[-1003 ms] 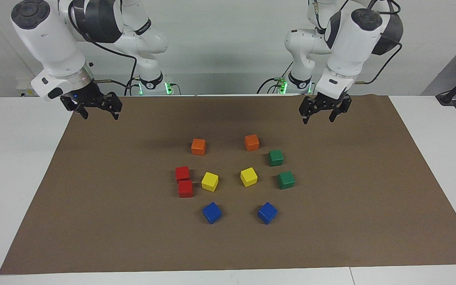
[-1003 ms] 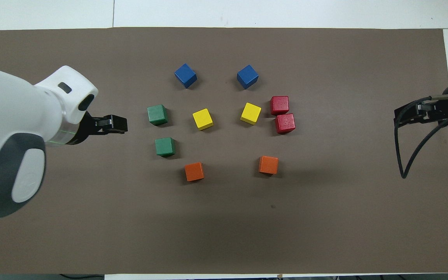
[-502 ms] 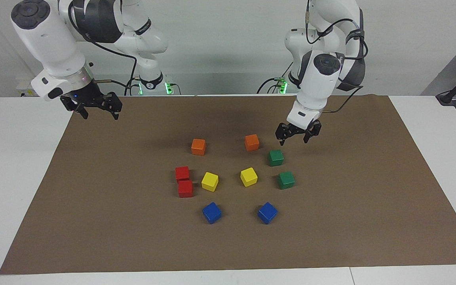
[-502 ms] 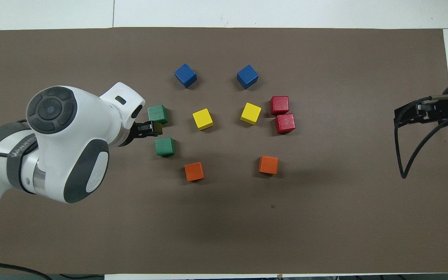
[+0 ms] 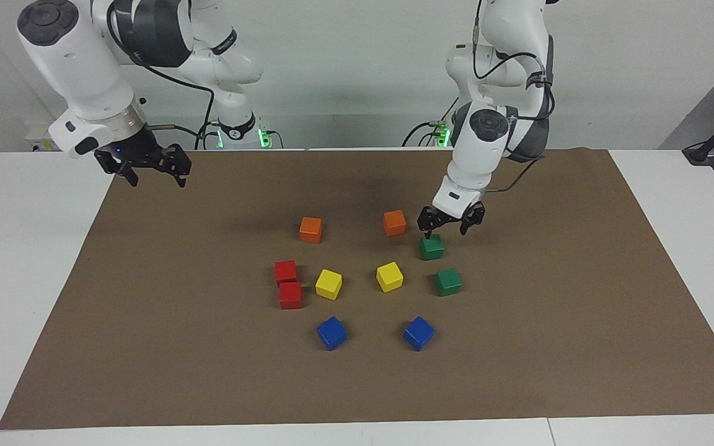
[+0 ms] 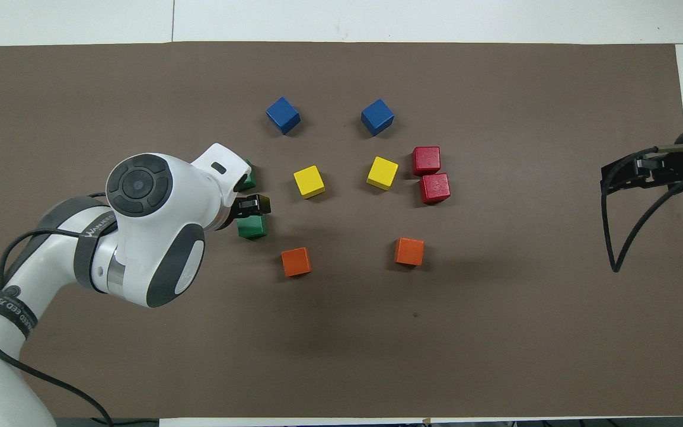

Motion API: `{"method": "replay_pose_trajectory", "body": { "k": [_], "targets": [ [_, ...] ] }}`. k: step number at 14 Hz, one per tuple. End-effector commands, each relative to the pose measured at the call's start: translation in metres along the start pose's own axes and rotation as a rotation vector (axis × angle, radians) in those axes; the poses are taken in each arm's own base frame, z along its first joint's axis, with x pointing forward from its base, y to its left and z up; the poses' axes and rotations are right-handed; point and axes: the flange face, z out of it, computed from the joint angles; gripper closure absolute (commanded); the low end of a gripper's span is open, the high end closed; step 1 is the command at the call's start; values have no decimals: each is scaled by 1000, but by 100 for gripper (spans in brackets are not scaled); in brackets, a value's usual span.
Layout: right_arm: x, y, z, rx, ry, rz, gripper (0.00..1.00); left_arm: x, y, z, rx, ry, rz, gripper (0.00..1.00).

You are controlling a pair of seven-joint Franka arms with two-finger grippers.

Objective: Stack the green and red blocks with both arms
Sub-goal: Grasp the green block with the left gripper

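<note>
The left hand (image 5: 450, 224) hangs with fingers spread wide and holding nothing, low over the green cube nearer the robots (image 5: 432, 247), one fingertip just above that cube's top edge and the hand's centre offset toward the left arm's end of the bench (image 5: 53, 260). The second green cube (image 5: 449, 282) lies just farther out, and the two red cubes (image 5: 287, 284) sit touching, toward the right arm's end. The right hand (image 5: 149, 170), likewise open and empty, waits over the mat's right side, well apart from them.
</note>
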Motion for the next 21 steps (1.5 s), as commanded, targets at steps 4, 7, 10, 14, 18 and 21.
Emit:
{"method": "replay_pose_trajectory", "body": {
  "k": [4, 7, 10, 14, 18, 21],
  "targets": [
    [-4, 0, -2, 14, 3, -19, 0, -12, 11, 30, 17, -11, -13, 0],
    [-4, 0, -2, 14, 3, -17, 0, -16, 18, 49, 20, -17, -38, 0],
    [-4, 0, -2, 14, 3, -17, 0, -17, 24, 65, 20, -19, -30, 0],
    [-4, 0, -2, 14, 3, -17, 0, -18, 23, 75, 34, -26, -20, 0],
    [-4, 0, -2, 14, 3, -19, 0, -13, 19, 78, 32, -4, 6, 1],
    [0, 3, -4, 14, 33, -13, 0, -11, 18, 84, 38, -1, 55, 10]
  ]
}}
